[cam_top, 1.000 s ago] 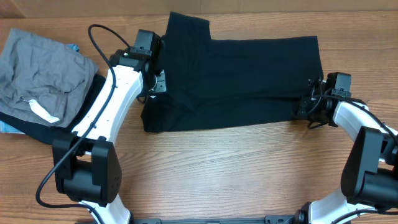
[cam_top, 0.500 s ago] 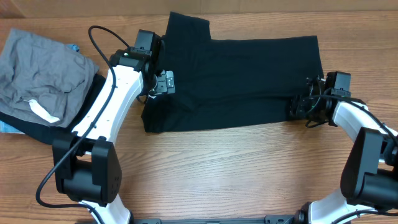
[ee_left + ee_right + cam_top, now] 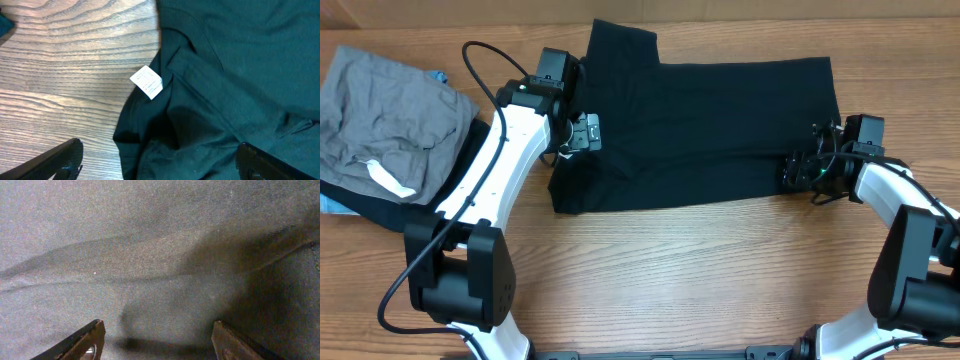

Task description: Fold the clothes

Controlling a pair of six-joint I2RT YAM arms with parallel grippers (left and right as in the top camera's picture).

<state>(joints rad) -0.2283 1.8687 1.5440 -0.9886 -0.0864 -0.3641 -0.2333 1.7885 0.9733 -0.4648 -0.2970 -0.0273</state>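
Black T-shirt (image 3: 700,130) lies flat across the far-middle of the wood tabletop (image 3: 700,270), btwn two white-and-black robot arms. It forms a rough oblong w/ one flap poking toward the far edge at its left end.

Left claw (image 3: 587,133) sits over the shirt's left edge, by the collar. From its wrist cam, the fingers (image 3: 55,162) stand wide apart, released, gripping nothing. One finger is over bare wood, the other over black cloth. A small white tag (image 3: 147,82) juts from the neck opening, right at the line where cloth meets wood. The collar seam nearby is rumpled, w/ a dark fold below the tag.

Right claw (image 3: 798,171) is at the shirt's right end, near the front corner, low over the cloth. From its wrist cam, the fingers (image 3: 75,342) are spread, also released. Fabric fills the whole frame, w/ a soft ridge running across above them. Can't tell whether the tips press into the cloth.

A crumpled grey garment (image 3: 390,115) rests at the tabletop's left end, apart from the shirt and on the far side of the left arm. A white label (image 3: 390,180) shows near its front edge. A dark garment (image 3: 468,150) peeks out beneath it on the right. A black cable (image 3: 480,70) loops above the left arm.
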